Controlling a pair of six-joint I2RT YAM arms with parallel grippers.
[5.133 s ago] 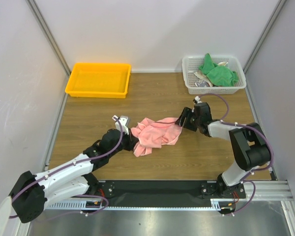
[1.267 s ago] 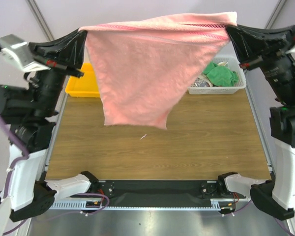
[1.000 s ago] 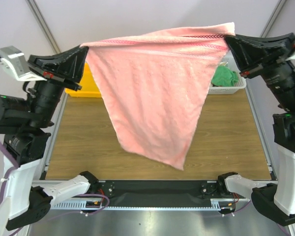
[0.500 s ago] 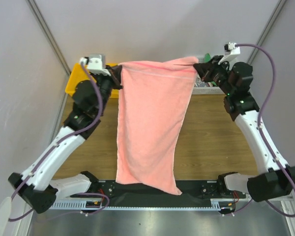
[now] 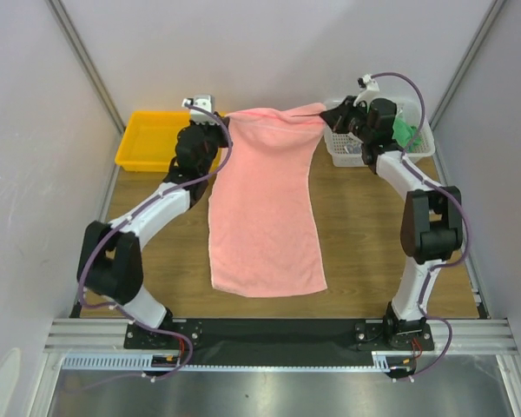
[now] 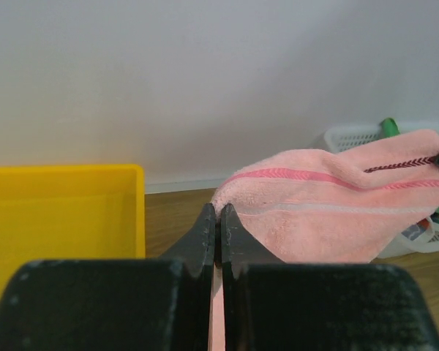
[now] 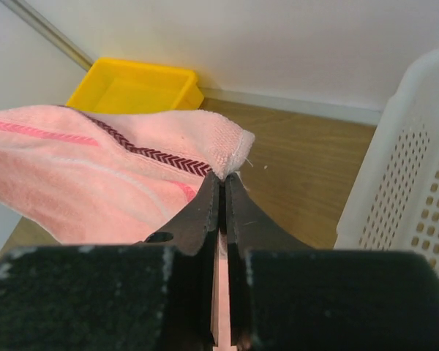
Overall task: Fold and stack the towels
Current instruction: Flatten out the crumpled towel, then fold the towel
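A pink towel [image 5: 265, 217] lies stretched lengthwise on the wooden table, its near edge flat and its far edge held up. My left gripper [image 5: 219, 123] is shut on the far left corner, with the cloth [image 6: 329, 212] pinched at the tips of that gripper [image 6: 219, 212]. Shut on the far right corner is my right gripper [image 5: 325, 116]; the chevron-striped hem [image 7: 95, 164] bunches at the tips of the right gripper [image 7: 221, 179]. A green towel [image 5: 405, 132] lies in the white basket [image 5: 343, 156].
A yellow tray [image 5: 156, 139] stands at the back left, close to my left arm, and shows as the yellow tray [image 6: 58, 212] and the yellow tray [image 7: 135, 88] in the wrist views. The basket [image 7: 410, 183] is just right of my right gripper. Grey walls enclose the table.
Both arms have lowered and drawn toward the back wall. The hanging towel has come down onto the table, and its near end has slid off the front rail onto the wood.
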